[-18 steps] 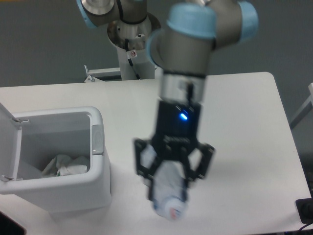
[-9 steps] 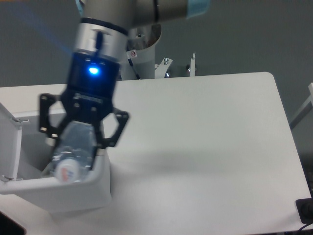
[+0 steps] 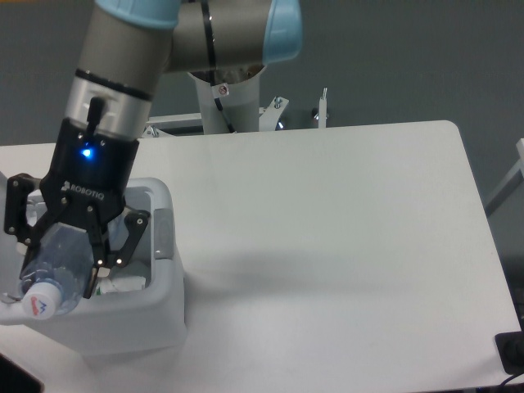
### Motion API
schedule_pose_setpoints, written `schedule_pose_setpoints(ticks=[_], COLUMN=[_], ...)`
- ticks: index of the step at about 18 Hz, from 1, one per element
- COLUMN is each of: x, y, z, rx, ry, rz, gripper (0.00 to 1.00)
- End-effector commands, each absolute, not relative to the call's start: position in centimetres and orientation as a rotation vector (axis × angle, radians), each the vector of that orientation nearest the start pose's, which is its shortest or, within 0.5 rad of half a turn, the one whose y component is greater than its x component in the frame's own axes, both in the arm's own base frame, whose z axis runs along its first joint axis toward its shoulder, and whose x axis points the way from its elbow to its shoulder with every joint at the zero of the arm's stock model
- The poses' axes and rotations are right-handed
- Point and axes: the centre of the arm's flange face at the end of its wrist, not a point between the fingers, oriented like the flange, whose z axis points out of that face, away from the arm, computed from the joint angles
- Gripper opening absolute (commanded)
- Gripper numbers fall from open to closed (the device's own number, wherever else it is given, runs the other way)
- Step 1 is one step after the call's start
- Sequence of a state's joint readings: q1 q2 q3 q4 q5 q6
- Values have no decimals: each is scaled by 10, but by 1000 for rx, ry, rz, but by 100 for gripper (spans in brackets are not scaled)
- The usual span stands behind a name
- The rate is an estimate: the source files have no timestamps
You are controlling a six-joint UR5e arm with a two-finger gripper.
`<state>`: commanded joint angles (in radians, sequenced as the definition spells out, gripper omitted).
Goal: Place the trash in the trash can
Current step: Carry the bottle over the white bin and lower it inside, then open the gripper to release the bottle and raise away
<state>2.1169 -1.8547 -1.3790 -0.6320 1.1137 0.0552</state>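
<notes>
While the arm is hanging over the left side of the white desk (image 3: 344, 213), the black two-finger end effector (image 3: 61, 266) is gripping the clear crinkled plastic bottle with a bluish tint (image 3: 56, 262) between its fingers, closed snugly around the bottle's body. The bottle is pointing down and to the left, with its white cap end poking out at the lower left, right above the front-left edge of the boxy white plastic trash can with rounded corners (image 3: 131, 323). So the bottle is sitting over the can's opening, partly overlapping the rim in this view, and I can't tell if it's touching the bin or just above it. A blue light is glowing on the end effector's wrist. Inside the can, just right of the fingers, a bit of crumpled white paper wad (image 3: 127, 281) is peeking out against the grey interior. The can itself is standing on the desk near the left front corner.
</notes>
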Motion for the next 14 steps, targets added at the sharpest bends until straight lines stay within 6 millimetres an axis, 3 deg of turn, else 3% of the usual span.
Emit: schedule_pose_setpoints(ticks=[2, 5, 9, 12, 14], x=[-188, -223, -293, -330, -340], y=[624, 591, 557, 536, 529], z=[574, 601, 598, 591, 584], rx=[-2158, -2120, -2110, -2142, -2195], ry=[-330, -418, -569, -568, -522], rz=[-170, -70, 85, 216, 277], gripper=[100, 100, 100, 100, 100])
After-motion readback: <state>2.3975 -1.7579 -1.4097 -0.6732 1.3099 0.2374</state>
